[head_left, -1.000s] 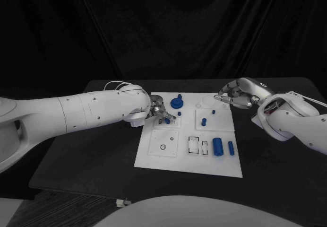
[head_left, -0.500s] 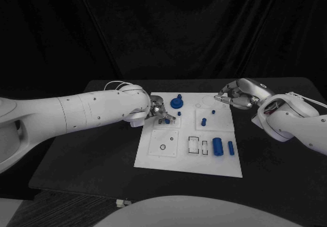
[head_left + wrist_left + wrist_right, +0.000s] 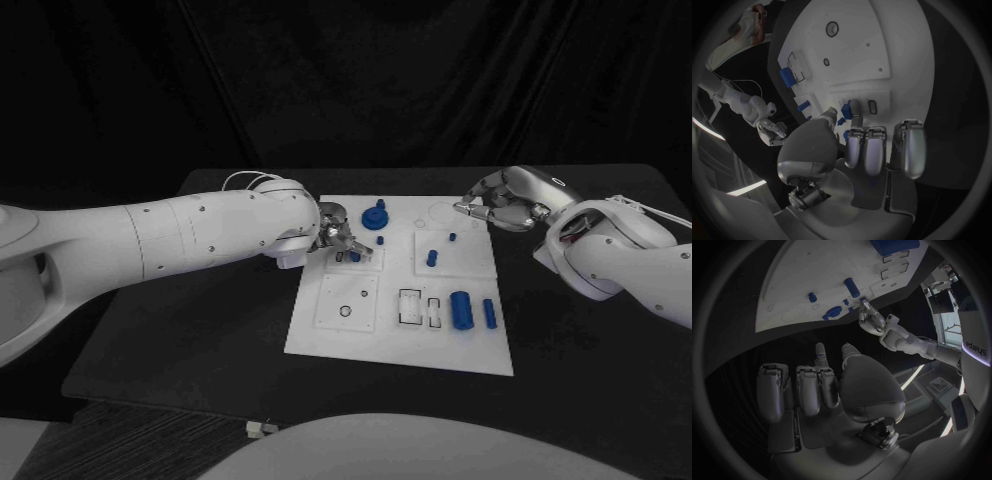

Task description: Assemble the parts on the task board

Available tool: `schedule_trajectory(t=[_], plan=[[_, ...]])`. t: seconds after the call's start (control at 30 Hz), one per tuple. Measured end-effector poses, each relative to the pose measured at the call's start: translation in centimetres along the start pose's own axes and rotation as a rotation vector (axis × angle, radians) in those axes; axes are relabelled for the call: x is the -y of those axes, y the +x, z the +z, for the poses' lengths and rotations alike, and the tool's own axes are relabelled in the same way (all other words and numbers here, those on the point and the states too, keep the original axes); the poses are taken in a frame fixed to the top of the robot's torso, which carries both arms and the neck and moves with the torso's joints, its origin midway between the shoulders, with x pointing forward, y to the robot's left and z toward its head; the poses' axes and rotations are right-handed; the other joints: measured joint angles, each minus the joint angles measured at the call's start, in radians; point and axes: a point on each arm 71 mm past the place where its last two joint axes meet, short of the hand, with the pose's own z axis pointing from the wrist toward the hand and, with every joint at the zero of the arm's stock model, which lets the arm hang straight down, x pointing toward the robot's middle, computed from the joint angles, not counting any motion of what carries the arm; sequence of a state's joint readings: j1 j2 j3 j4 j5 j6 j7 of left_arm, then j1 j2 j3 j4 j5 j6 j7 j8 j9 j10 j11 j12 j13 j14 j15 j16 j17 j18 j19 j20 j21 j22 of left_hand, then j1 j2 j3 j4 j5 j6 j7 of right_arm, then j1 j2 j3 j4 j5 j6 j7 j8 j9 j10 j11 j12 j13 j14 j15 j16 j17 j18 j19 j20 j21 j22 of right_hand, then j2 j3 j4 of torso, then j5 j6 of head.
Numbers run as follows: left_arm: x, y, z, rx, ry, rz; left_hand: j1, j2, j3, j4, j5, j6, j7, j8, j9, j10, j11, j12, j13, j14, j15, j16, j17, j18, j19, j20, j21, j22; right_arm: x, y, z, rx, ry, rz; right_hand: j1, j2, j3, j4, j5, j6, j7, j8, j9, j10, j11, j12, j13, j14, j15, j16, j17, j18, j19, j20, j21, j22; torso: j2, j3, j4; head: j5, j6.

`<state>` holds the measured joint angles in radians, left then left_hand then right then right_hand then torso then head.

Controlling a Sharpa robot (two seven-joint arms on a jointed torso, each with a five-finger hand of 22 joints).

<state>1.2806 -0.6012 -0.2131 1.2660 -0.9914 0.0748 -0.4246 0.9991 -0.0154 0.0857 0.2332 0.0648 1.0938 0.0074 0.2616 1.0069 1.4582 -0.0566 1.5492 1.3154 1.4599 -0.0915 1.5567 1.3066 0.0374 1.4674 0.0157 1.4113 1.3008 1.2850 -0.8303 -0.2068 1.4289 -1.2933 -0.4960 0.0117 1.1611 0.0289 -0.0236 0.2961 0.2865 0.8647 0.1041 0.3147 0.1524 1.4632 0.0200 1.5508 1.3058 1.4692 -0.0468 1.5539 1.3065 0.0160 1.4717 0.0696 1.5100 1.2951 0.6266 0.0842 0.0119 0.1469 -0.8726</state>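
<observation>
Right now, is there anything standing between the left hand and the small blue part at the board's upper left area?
Nothing visible does. The left hand is already at the small blue part on the task board, with its fingertips against it. The right hand hovers off the board's far right corner, apart from it.

Left arm reaches in low — left hand (image 3: 335, 238) fingertips bent down, seemingly pinching something small | right arm bent at the wrist — right hand (image 3: 505, 200) raised, fingers curled inward, holding nothing.
</observation>
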Motion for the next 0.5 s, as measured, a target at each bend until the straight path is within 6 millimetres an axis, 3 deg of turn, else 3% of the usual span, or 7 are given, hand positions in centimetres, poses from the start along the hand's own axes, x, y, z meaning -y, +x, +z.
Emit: schedule_trajectory(t=[0.5], plan=[[0.06,0.11,0.09,-0.018,0.002,0.009,0.002,0.002,0.0,0.0,0.0,0.0,0.0,0.0,0.0,0.0,0.0,0.0,0.0,0.0,0.0,0.0,0.0,0.0,0.0,0.0,0.0,0.0,0.05,-0.01,-0.02,0.0,0.001,0.0,0.0,0.0,0.0,0.0,0.0,0.0,0.0,0.0,0.0,0.0,0.0,0.0,0.0,0.0,0.0,0.0,0.0,0.0,0.0,0.0,0.0,0.0,0.0,-0.0004,0.0,0.001,0.0]])
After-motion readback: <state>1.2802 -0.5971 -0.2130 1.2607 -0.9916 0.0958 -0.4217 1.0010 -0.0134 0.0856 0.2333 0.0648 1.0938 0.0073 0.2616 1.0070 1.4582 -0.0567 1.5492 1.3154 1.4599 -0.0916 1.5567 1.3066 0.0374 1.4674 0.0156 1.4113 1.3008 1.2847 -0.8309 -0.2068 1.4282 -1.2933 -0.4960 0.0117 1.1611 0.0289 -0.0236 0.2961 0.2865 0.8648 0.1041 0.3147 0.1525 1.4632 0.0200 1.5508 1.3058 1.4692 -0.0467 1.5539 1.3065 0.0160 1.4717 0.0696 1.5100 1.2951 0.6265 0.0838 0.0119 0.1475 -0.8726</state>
